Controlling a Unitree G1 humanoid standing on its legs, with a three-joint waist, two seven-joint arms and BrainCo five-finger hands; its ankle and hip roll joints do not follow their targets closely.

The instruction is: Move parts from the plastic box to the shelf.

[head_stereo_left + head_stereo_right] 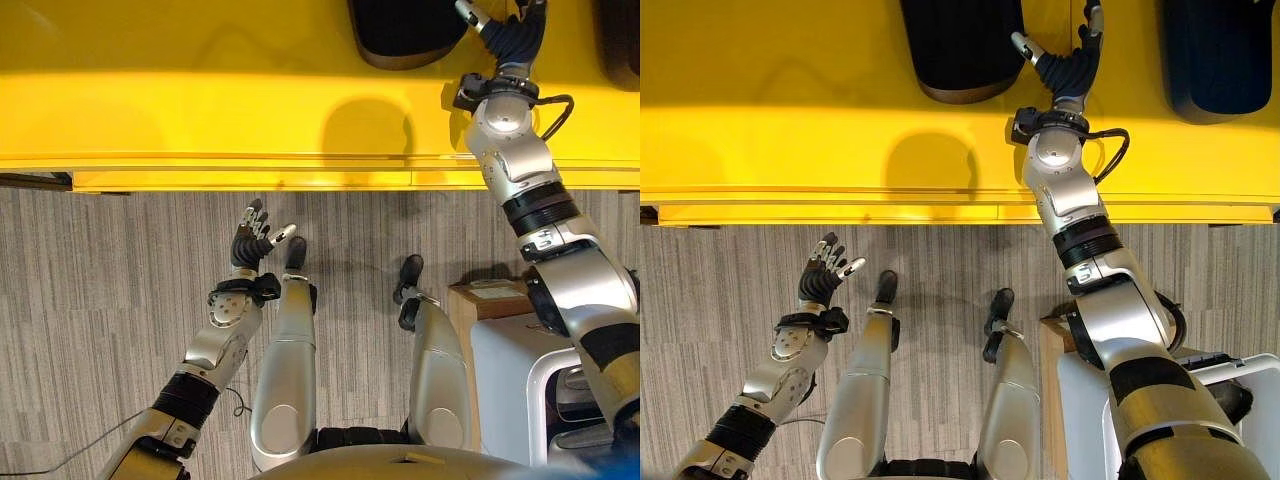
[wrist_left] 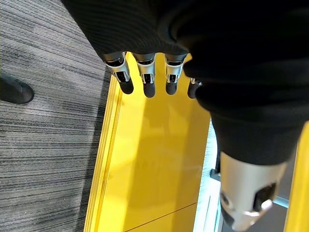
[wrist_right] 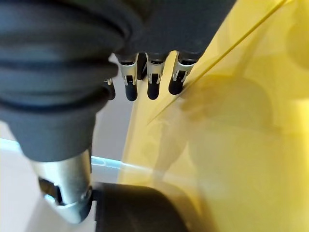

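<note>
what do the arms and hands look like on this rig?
Both arms are silver-grey shells with black bands at the joints. The left hand and right hand each have a dark ribbed cover over back and wrist, and silver fingers with dark tips. A black cable loops off the right wrist.

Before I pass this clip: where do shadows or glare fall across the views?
Left eye view: a round shadow lies on the yellow shelf beside the right hand. Right wrist view: soft shadows cross the shelf near a dark part. Left wrist view: broad shadow bands lie on the yellow surface past the left hand.
</note>
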